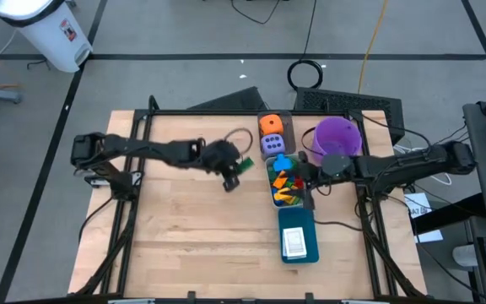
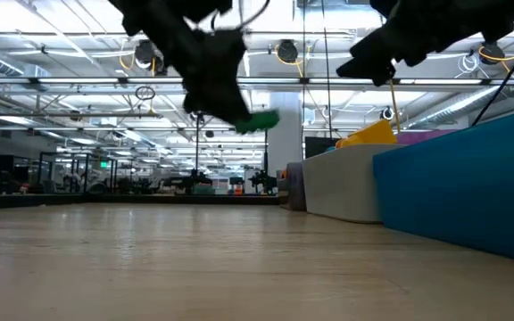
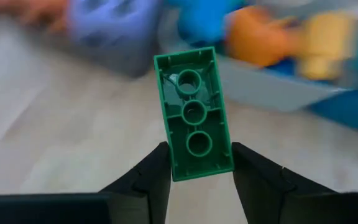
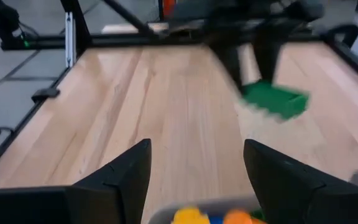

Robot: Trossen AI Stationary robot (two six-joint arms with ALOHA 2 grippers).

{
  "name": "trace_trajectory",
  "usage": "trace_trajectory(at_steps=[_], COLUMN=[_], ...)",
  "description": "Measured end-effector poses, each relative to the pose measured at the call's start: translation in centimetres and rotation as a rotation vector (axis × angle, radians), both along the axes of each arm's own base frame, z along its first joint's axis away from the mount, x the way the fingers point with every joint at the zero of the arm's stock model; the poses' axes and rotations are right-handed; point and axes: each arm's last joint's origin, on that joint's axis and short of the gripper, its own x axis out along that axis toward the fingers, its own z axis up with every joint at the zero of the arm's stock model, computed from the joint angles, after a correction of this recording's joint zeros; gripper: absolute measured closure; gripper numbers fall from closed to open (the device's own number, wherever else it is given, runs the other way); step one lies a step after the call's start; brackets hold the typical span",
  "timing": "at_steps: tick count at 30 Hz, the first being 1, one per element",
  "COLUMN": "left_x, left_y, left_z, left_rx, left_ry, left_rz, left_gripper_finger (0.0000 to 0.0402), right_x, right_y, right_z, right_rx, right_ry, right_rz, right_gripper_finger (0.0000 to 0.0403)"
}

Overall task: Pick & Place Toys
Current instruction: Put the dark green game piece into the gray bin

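While the left gripper (image 1: 235,171) hangs over the bare middle of the table (image 1: 192,245), it pinches a green block (image 1: 244,165) between its fingers. In the high view the block sticks out past the fingertips toward the light grey box, which lies just beyond it on the side away from the left arm's base. The orange die (image 1: 270,125) and lavender die (image 1: 272,145) sit in a dark grey tray on its far side, loose coloured blocks (image 1: 285,184) fill the box, and a white card (image 1: 294,242) lies in a teal tray on its near side. The right gripper (image 1: 309,180) hovers above the box's edge, jaws spread and empty.

In the low view the green block (image 2: 257,120) is carried well clear of the wood, with open air beneath it, and the box wall (image 2: 458,192) rises off to the side the block points toward.

In the left wrist view the block (image 3: 193,114) stands lengthwise straight out from the fingers (image 3: 157,180), clamped at its near end only, hollow underside showing. The dice and box contents lie blurred ahead of it.

In the right wrist view the block (image 4: 274,99) hangs ahead of the open fingers (image 4: 129,177), across clear board. I judge the left arm has free room on every side except toward the box and the right arm, which stand close.
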Motion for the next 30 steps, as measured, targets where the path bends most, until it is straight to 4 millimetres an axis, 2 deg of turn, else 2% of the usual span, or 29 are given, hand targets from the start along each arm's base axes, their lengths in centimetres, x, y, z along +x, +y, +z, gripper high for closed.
trace_trajectory(at_steps=[6, 12, 17, 21, 26, 30], left_x=[1.2, 1.5, 1.5, 1.6, 1.6, 1.6], left_y=[-5.6, -8.4, -8.8, -8.7, -8.4, -8.4], left_z=[1.0, 1.9, 1.9, 2.0, 2.0, 2.0], left_rx=[0.023, 0.031, 0.045, 0.05, 0.051, 0.05], left_ry=[-0.145, -0.256, -0.264, -0.265, -0.265, -0.265], left_rz=[-0.175, -0.262, -0.266, -0.256, -0.247, -0.244], left_gripper_finger=[0.0243, 0.0258, 0.024, 0.0241, 0.0253, 0.0243], right_x=[2.0, 4.0, 5.3, 5.9, 6.2, 6.2], right_y=[0.1, -0.1, 0.0, 0.2, -0.2, -0.5], right_z=[-0.6, -1.9, -2.7, -2.9, -3.2, -3.2], right_rx=[0.003, 0.012, 0.061, 0.111, 0.115, 0.137], right_ry=[-0.065, -0.103, -0.143, -0.187, -0.192, -0.19], right_rz=[0.002, -0.008, 0.097, 0.17, 0.148, 0.133], right_gripper_finger=[0.0139, 0.0086, 0.007, 0.0072, 0.0094, 0.013])
